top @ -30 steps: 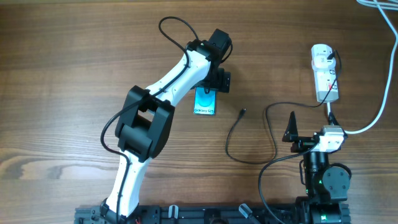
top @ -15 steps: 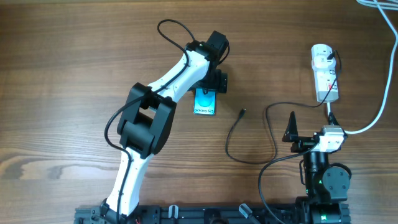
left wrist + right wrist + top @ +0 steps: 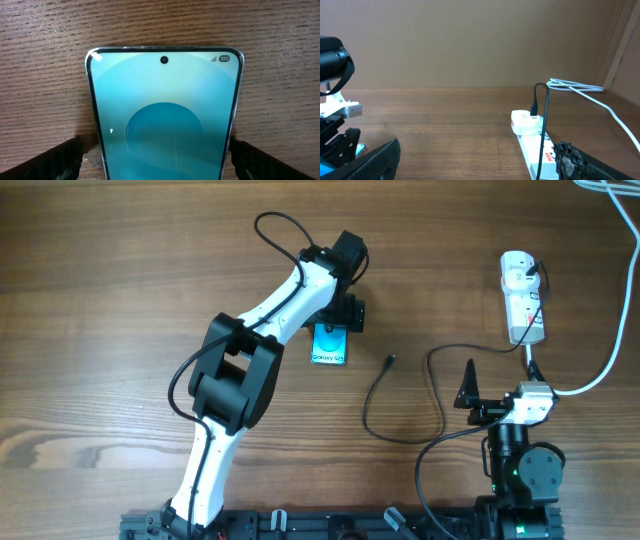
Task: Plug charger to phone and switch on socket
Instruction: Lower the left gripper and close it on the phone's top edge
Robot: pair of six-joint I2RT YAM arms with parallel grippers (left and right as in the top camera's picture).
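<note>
The phone [image 3: 329, 346] lies flat and screen up near the middle of the wooden table [image 3: 120, 300], its white-banded end toward 6 o'clock in the overhead view. The left gripper [image 3: 336, 326] sits over the phone's 12 o'clock end with its jaws apart. One finger [image 3: 50, 161] is low on each side of the phone's long edges; I cannot tell whether they touch it.

The charger [image 3: 366, 408] is a thin black cable. Its connector tip [image 3: 390, 361] rests on the wood at 3 o'clock from the phone, apart from it. The tip is at about 10 o'clock from the right gripper [image 3: 468, 388], which is spread wide and holds nothing. The cable loops past that gripper and runs to the socket [image 3: 522, 305], at 1 o'clock from it.
</note>
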